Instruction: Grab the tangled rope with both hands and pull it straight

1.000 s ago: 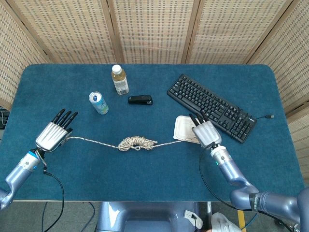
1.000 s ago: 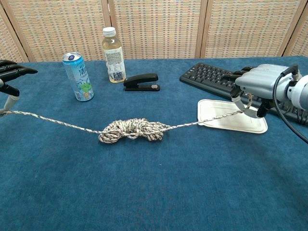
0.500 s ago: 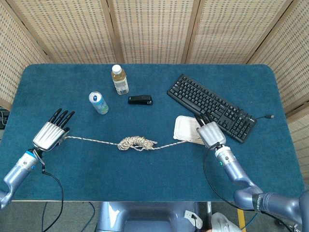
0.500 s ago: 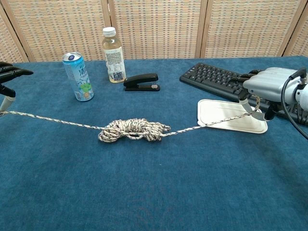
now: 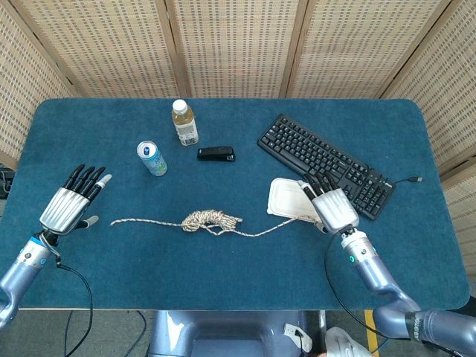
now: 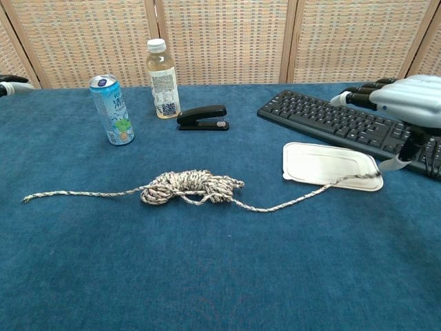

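Head view: rope slack, clear of the left hand's fingers, its right end still at the right hand's thumb.

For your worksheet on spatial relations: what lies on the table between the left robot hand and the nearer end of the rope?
Nothing: in the head view, only bare blue table separates the left robot hand from the rope.

Looks like a lab or office test station set up for robot trials. Blue carpet-like cloth over a wide rectangular table, closed in behind and at both sides by tall woven cane screens in pale wooden frames. On the cloth, office and everyday props: a black wired computer keyboard toward the far right of the table, a black desk stapler near the far middle, a clear plastic drink bottle with a white cap and a blue-and-white drinks can toward the far left. Just in front of the keyboard, a white flat plastic lid. Loose black cables hanging off the near edge of the table.
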Available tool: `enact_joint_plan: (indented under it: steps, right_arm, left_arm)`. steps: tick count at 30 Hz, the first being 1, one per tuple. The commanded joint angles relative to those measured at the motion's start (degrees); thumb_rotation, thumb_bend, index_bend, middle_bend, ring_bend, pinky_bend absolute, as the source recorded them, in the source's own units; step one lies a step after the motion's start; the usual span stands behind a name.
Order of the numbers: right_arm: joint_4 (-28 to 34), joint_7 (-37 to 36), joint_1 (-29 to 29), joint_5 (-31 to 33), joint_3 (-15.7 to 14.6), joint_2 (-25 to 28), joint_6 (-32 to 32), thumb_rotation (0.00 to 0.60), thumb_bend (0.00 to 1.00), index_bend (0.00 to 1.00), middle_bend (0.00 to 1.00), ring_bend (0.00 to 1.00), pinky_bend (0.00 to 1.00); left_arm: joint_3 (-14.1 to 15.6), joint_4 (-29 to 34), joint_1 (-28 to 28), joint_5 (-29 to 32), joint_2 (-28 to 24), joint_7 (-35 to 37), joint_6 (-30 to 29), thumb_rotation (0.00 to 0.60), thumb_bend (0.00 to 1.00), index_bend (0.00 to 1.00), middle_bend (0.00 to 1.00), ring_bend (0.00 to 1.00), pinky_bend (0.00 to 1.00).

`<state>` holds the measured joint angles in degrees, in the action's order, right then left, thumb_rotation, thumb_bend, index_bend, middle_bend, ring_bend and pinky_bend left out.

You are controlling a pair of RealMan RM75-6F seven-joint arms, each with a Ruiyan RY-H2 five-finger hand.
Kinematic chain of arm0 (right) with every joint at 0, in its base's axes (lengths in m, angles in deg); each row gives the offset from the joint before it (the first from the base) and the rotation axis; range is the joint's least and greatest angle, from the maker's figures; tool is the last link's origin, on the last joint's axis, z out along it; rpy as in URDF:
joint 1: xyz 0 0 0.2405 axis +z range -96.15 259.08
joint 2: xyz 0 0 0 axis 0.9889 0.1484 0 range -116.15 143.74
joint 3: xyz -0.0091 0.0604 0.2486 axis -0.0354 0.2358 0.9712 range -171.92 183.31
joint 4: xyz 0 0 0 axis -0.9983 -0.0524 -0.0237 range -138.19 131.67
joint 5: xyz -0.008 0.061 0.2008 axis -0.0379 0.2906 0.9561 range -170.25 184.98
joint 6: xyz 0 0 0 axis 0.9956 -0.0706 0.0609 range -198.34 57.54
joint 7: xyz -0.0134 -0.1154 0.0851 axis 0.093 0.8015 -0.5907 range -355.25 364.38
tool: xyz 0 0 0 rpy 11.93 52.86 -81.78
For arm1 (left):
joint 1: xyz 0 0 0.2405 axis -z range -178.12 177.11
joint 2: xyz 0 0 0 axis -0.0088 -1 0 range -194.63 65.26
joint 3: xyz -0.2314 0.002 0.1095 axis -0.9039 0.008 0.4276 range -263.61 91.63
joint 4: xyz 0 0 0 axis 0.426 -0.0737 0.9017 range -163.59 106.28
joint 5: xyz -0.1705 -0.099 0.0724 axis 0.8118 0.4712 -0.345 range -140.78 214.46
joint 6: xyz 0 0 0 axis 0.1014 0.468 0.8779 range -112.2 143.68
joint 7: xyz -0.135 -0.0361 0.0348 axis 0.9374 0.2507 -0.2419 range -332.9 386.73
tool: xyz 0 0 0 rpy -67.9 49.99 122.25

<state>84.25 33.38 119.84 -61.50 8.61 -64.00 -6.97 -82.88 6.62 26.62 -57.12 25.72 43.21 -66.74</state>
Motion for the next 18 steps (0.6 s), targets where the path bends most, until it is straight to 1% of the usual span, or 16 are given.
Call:
enact_joint_plan:
  steps: [1, 2, 4, 5, 6, 7, 9, 11, 13, 15, 18]
  right_arm:
    - [3.44, -6.12, -5.75, -7.81, -2.60, 4.42, 8.51, 0.600, 0.00, 0.00, 0.00, 0.00, 0.00]
    - [3.60, -7.25, -6.77, -9.01, -3.05, 4.85, 10.06, 0.600, 0.00, 0.00, 0.00, 0.00, 0.00]
    - [3.74, -10.94, -9.90, -12.54, -4.44, 5.65, 14.75, 0.600, 0.00, 0.00, 0.00, 0.00, 0.00]
    - [3.76, -12.22, -11.03, -13.61, -4.91, 5.82, 16.41, 0.600, 0.00, 0.00, 0.00, 0.00, 0.00]
    - [3.69, -13.83, -12.71, -15.07, -5.59, 5.96, 18.80, 0.600, 0.00, 0.00, 0.00, 0.00, 0.00]
    - [3.52, -14.61, -13.66, -15.97, -6.00, 6.00, 20.15, 0.600, 0.00, 0.00, 0.00, 0.00, 0.00]
    - [3.44, -16.43, -16.71, -18.23, -7.07, 6.09, 24.45, 0.600, 0.00, 0.00, 0.00, 0.00, 0.00]
    - [3.66, -17.24, -18.94, -19.99, -7.88, 6.23, 27.52, 0.600, 0.00, 0.00, 0.00, 0.00, 0.00]
    - [4.11, -17.00, -20.78, -21.34, -8.41, 6.48, 29.94, 0.600, 0.00, 0.00, 0.00, 0.00, 0.00]
    - [5.29, -16.93, -22.67, -22.57, -8.94, 6.77, 32.32, 0.600, 0.00, 0.00, 0.00, 0.00, 0.00]
    - [6.39, -16.66, -24.91, -23.76, -9.41, 6.99, 34.74, 0.600, 0.00, 0.00, 0.00, 0.00, 0.00]
  left_arm:
    - [-2.35, 11.09, -3.52, 3.09, -5.45, -0.58, -3.97, 0.600, 0.00, 0.00, 0.00, 0.00, 0.00]
    - [-2.60, 13.47, -4.25, 3.56, -6.56, -1.71, -4.65, 0.600, 0.00, 0.00, 0.00, 0.00, 0.00]
    - [-3.14, 22.27, -6.79, 5.45, -10.08, -5.31, -6.18, 0.600, 0.00, 0.00, 0.00, 0.00, 0.00]
    - [-3.13, 25.53, -7.54, 5.99, -11.31, -6.49, -6.38, 0.600, 0.00, 0.00, 0.00, 0.00, 0.00]
    - [-2.88, 30.72, -8.78, 6.75, -13.37, -8.15, -6.66, 0.600, 0.00, 0.00, 0.00, 0.00, 0.00]
    - [-2.73, 34.00, -9.59, 7.24, -14.70, -9.37, -6.95, 0.600, 0.00, 0.00, 0.00, 0.00, 0.00]
    - [-2.30, 42.72, -11.87, 8.39, -18.04, -13.27, -8.28, 0.600, 0.00, 0.00, 0.00, 0.00, 0.00]
    - [-1.69, 49.25, -13.82, 9.09, -20.19, -15.19, -9.49, 0.600, 0.00, 0.00, 0.00, 0.00, 0.00]
    - [-1.00, 54.34, -15.37, 9.29, -21.96, -16.42, -10.41, 0.600, 0.00, 0.00, 0.00, 0.00, 0.00]
    - [-0.55, 57.98, -16.78, 9.16, -23.11, -17.74, -11.69, 0.600, 0.00, 0.00, 0.00, 0.00, 0.00]
    - [0.12, 61.72, -18.53, 8.90, -23.86, -18.56, -12.91, 0.600, 0.00, 0.00, 0.00, 0.00, 0.00]
